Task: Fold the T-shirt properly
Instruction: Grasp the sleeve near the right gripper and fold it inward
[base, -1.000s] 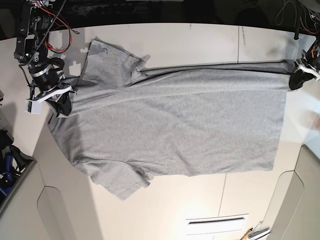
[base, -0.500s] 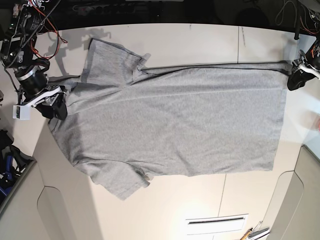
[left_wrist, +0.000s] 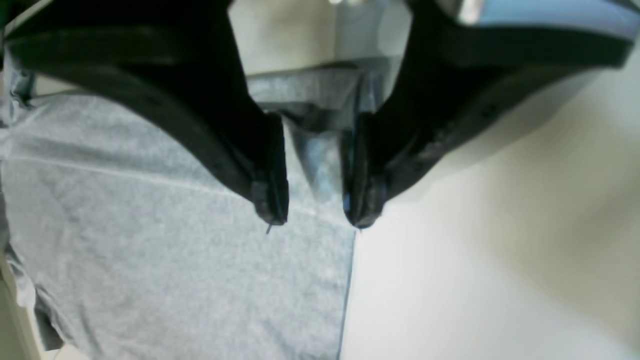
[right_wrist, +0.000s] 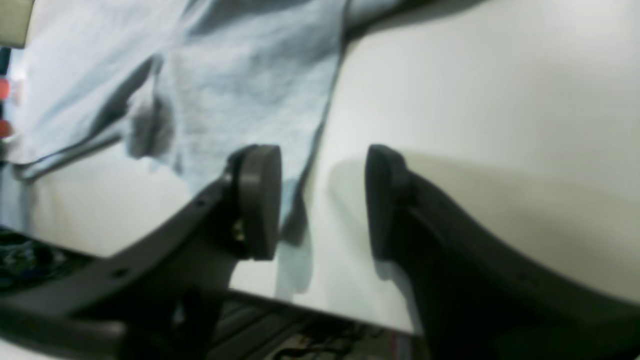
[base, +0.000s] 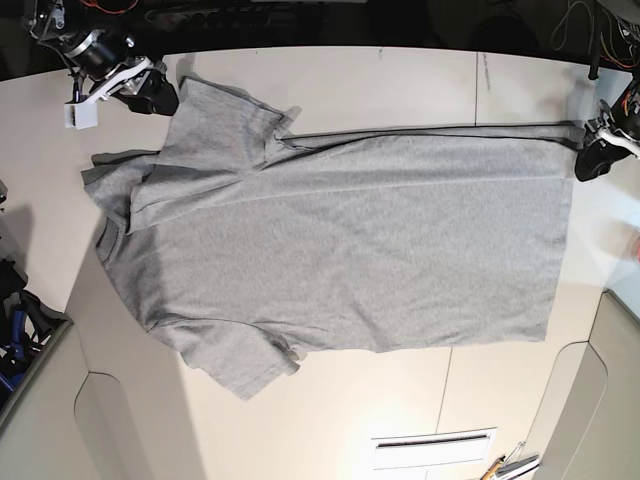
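Left and right as the robot's own, near meaning towards the robot; find the T-shirt (base: 360, 245) spread flat on the worktop (base: 380, 80), with its long axis running left to right, hem edge (base: 557, 260) at left, 2 sleeves towards right; see a folded-over band (base: 430, 160) along the near side.

Judge the coming move to turn on the near sleeve (base: 222, 120); find it just left and to the far side of the right claw (base: 165, 98), jutting towards near from the body, with its own long axis running near to far, across the shirt's length; take the right claw as by far the nearer of 2; see its fingers spread, pinching nothing, with the sleeve's corner just beside 1 finger.

Note the left claw (left_wrist: 317, 222) also spread, at the near left corner, with cloth below and between its fingers but unpinched; leave the sleeve to the right claw, being well apart from the left.

Probably shift the right claw a little left, close on the sleeve's edge, then lay it towards far, over the body; risk closing beside the cloth, or dragging the band askew.
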